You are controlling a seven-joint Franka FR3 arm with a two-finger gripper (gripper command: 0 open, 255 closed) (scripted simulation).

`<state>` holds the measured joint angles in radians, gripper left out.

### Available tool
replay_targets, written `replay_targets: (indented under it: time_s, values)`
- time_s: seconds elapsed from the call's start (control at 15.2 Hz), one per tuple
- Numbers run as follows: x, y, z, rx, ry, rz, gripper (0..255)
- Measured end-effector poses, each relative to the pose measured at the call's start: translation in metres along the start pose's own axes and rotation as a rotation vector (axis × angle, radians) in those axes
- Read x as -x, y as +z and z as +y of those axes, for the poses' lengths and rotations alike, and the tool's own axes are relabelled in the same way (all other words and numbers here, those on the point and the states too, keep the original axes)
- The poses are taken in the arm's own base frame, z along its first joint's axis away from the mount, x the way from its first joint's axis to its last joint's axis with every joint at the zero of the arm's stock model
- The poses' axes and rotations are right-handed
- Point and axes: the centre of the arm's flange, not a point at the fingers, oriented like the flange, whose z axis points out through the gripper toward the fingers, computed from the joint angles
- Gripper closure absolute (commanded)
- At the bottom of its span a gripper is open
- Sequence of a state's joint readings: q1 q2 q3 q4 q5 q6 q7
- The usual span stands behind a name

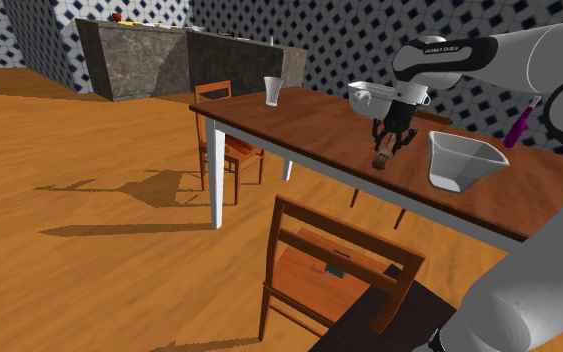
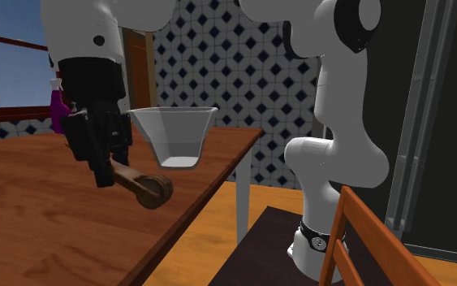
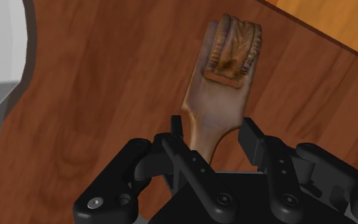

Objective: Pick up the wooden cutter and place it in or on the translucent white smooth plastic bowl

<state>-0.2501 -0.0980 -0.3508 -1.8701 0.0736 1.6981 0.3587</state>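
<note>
Bowl [image 1: 461,160] stands near claw [image 3: 214,130] gripping wooden cutter [image 3: 233,48].

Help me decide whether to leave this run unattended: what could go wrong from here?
1. The black two-finger tool clasps the brown wooden cutter near the end of its handle, with the wheel head sticking far out. The cutter may pivot or slip during the carry.
2. The translucent white plastic bowl stands close by. The projecting head could strike its rim and shove or tip it.
</note>
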Motion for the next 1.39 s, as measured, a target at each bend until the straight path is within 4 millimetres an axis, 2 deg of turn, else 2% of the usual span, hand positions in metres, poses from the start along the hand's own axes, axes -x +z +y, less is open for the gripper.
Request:
replay_targets:
  time_s: [1.39]
  values:
    - [0.014,-0.109,-0.008,0.000,0.000,0.000,255]
